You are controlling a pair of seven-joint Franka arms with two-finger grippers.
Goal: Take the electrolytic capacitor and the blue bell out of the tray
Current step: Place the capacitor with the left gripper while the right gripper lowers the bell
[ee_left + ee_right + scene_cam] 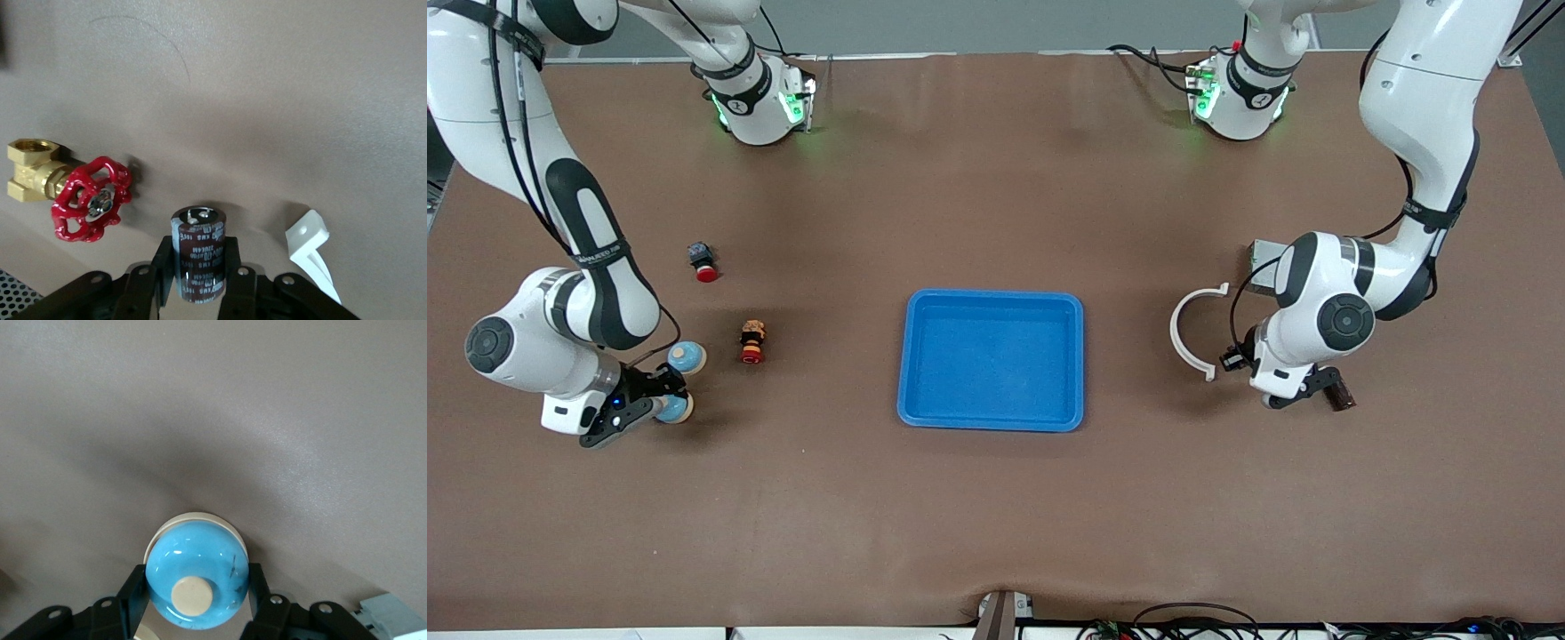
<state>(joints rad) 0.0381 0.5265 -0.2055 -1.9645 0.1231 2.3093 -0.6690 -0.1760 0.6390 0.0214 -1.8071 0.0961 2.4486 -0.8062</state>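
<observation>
A dark cylindrical capacitor (pixel 198 263) with printed lettering sits between the black fingers (pixel 164 267) of my left gripper (pixel 198 252), which is shut on it. In the front view that left gripper (pixel 1327 388) is low at the left arm's end of the table, the capacitor (pixel 1340 395) sticking out of it. My right gripper (pixel 197 580) is shut on a glossy blue bell (pixel 197 577) with a beige knob and base. In the front view the right gripper (pixel 651 402) is low at the right arm's end, holding the bell (pixel 674 409).
A blue tray (pixel 908 356) lies mid-table. A white curved piece (pixel 1223 290) and a grey box (pixel 1263 265) lie by the left gripper, and a red-handled brass valve (pixel 90 197) too. A second blue round thing (pixel 687 357), a small figure (pixel 752 342) and a red-capped part (pixel 704 262) lie near the right gripper.
</observation>
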